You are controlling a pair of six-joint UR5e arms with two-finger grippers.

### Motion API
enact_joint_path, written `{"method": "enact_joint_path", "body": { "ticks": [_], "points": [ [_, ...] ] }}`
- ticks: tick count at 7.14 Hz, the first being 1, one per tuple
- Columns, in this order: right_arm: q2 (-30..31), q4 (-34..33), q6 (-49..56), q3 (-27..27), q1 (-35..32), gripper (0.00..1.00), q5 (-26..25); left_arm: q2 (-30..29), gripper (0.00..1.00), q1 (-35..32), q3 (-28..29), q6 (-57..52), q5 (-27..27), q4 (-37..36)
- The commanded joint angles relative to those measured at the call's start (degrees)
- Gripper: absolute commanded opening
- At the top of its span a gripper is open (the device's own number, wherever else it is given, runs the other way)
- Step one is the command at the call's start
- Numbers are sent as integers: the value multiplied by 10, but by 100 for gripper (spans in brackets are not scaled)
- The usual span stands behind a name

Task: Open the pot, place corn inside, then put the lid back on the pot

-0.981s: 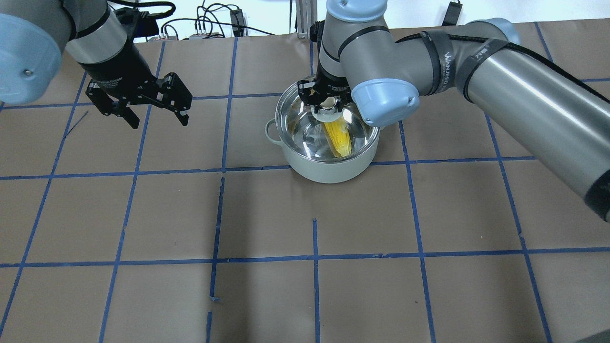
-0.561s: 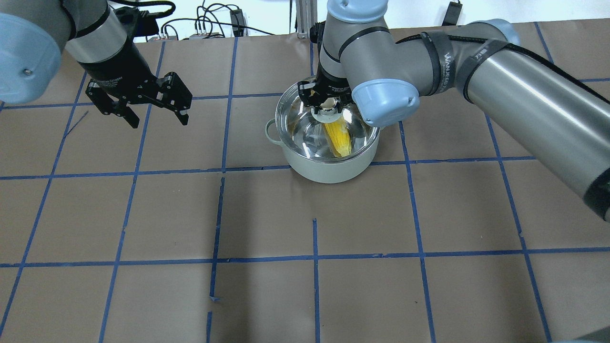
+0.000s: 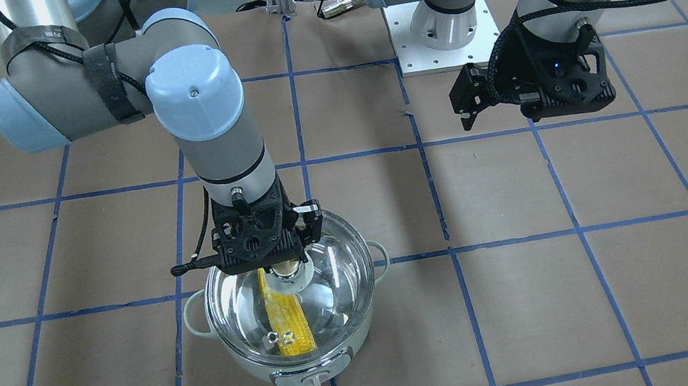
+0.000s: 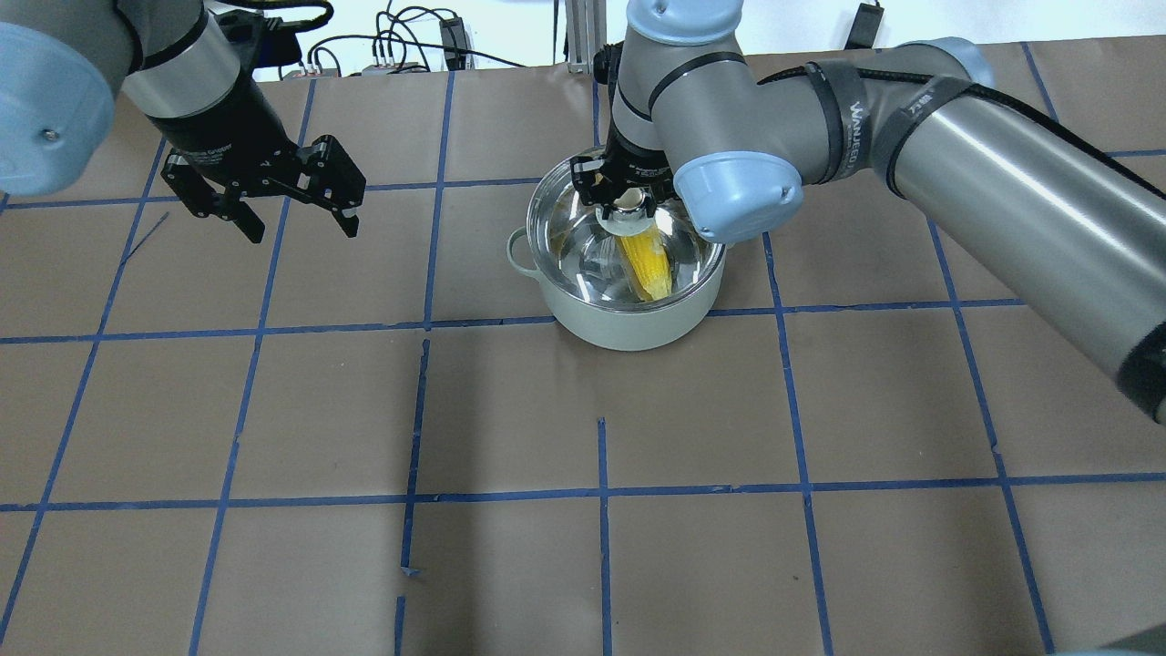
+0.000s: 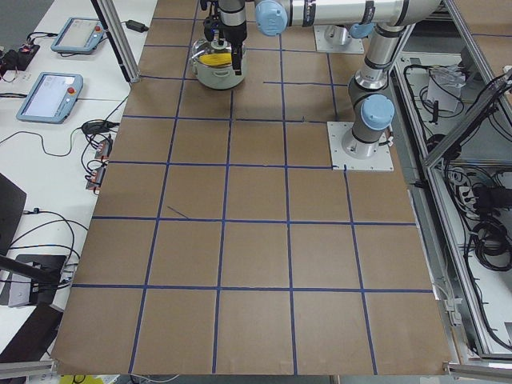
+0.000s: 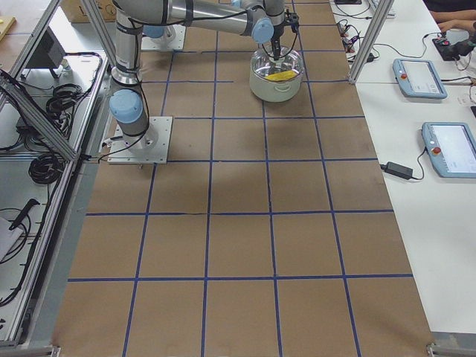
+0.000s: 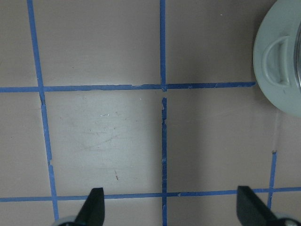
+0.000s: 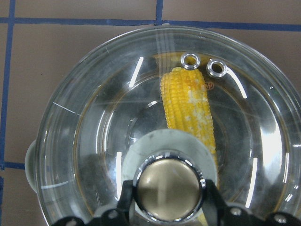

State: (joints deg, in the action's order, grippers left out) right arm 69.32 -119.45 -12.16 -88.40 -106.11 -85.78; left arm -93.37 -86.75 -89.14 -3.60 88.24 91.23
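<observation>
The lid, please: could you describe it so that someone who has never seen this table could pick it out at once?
On the brown gridded table stands one mint-green pot, under the right gripper. The lid is the clear glass dome over its mouth, corn showing through. Its brass knob and two vent rings set it apart.

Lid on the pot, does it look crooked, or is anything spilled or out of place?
Nothing stands out. The lid sits centred over the pot, the corn lies inside under the glass, and no spill shows. The right gripper holds the lid by its knob.
</observation>
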Motion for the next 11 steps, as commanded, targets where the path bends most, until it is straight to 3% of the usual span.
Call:
{"method": "enact_joint_path", "body": {
  "ticks": [1,7,8,9,11],
  "points": [
    [-4,0,0,0,0,40,-1,1,100,0,2,0,0,0],
    [-3,1,16,0,4,42,-1,3,100,-1,2,-1,1,0],
    [-2,1,16,1,4,48,-2,3,100,-1,2,-1,1,0],
    [-1,1,16,1,4,63,-3,3,100,-1,2,-1,1,0],
    [-1,1,10,2,3,75,-3,3,100,-1,2,-1,1,0]
  ]
}}
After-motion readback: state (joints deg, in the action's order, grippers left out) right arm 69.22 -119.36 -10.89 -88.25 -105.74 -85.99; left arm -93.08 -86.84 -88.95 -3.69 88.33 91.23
